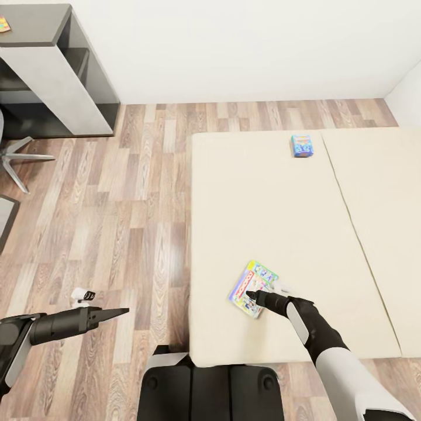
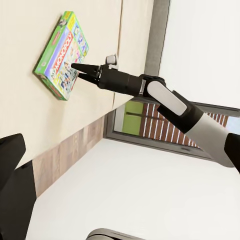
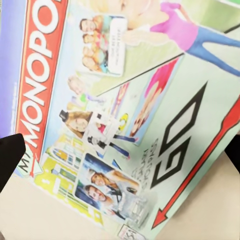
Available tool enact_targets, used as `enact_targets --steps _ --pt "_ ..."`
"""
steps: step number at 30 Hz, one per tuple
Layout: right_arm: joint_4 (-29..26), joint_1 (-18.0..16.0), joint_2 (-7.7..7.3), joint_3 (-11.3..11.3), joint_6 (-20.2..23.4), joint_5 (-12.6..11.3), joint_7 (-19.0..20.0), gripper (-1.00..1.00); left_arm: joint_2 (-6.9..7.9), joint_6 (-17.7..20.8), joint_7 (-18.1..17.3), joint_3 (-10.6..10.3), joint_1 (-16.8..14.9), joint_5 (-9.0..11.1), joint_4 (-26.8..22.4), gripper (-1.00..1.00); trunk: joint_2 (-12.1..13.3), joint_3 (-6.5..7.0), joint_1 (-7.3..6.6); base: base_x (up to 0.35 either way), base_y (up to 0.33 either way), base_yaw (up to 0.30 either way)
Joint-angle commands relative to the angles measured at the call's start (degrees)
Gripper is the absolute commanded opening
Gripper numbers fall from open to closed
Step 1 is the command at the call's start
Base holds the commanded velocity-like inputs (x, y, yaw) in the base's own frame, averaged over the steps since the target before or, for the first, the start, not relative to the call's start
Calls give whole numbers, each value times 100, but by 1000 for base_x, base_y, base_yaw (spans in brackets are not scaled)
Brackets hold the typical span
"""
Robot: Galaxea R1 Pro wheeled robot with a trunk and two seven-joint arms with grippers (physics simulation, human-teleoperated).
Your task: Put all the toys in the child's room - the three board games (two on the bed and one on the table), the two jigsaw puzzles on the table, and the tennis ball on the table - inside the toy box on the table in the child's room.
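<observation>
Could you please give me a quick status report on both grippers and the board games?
Right gripper over green-edged pastel board game box on beige bed, not gripping. Left gripper idle above floor. Small blue-cyan box untouched. Nothing obstructing.

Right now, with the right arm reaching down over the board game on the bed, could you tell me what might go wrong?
The right end effector sits over the flat board game, which lies flush on the bed, so the fingers may slide off. The game is near the bed's edge and a push could send it to the floor.

Overhead head view; close wrist views
</observation>
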Motion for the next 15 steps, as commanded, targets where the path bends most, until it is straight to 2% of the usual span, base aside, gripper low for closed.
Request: enact_targets --steps 1,15 --pt "-7 -1 2 -19 39 -19 17 100 2 61 -22 -1 -3 -2 -1 100 -9 -6 3 0 42 0" --pt "-7 -1 2 -19 39 -19 17 100 2 61 -22 -1 -3 0 -1 100 -9 -6 3 0 66 0"
